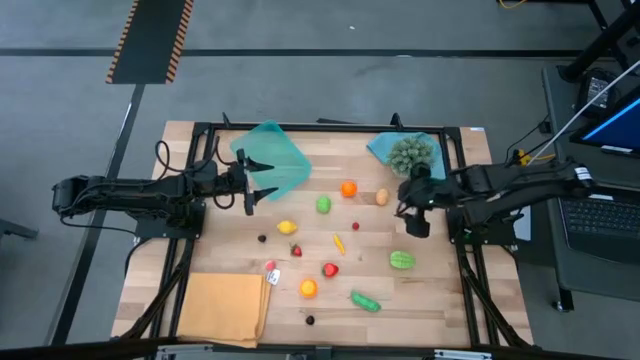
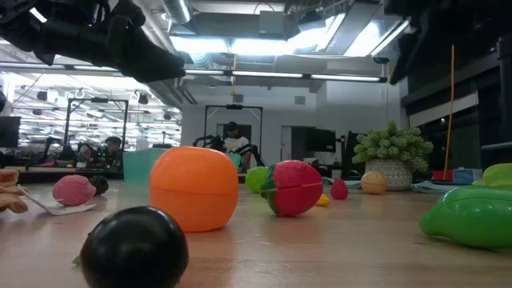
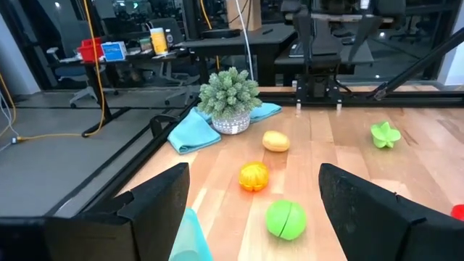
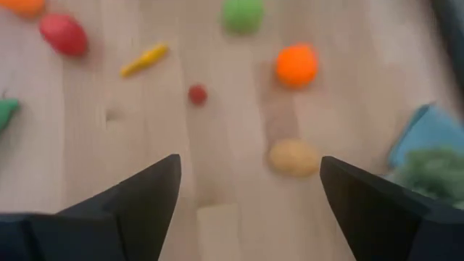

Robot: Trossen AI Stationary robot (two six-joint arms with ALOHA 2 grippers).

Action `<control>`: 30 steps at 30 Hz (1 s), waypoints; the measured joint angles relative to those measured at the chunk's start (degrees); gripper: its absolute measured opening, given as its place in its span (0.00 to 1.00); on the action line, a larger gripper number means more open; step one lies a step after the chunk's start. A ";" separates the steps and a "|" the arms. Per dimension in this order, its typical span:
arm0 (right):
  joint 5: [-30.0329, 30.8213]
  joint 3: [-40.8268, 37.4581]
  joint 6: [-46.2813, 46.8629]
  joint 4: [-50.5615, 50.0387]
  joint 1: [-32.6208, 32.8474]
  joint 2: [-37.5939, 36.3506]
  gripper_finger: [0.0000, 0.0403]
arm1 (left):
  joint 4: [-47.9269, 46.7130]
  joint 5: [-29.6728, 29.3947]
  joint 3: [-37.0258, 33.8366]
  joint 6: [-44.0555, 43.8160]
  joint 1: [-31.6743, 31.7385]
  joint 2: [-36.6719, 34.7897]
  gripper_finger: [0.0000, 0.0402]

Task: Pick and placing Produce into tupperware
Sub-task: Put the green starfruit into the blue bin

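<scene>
The teal tupperware (image 1: 270, 158) lies at the table's far left. Its corner (image 3: 190, 235) shows close beside one finger of my open left gripper (image 1: 248, 197) (image 3: 250, 217), which hovers level at the tray's near edge. Produce lies scattered over the table's middle: an orange fruit (image 1: 348, 188) (image 3: 253, 176), a green ball (image 1: 323, 204) (image 3: 286, 219), a tan potato (image 1: 381, 197) (image 4: 293, 157), a lemon (image 1: 287, 227) and several more. My right gripper (image 1: 410, 215) (image 4: 250, 210) hangs open above the table, slanting down, just short of the potato.
A bushy grey-green plant (image 1: 410, 152) sits on a blue cloth (image 1: 385, 148) at the far right. An orange-tan mat (image 1: 225, 308) lies at the near left corner. Near the front edge lie an orange piece (image 2: 194, 188), a dark berry (image 2: 134, 248) and a green cucumber (image 1: 365, 301).
</scene>
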 joint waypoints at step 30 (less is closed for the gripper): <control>2.71 -0.07 34.33 -8.68 26.22 13.27 0.82 | -2.28 -0.02 0.00 -0.15 0.02 0.00 0.75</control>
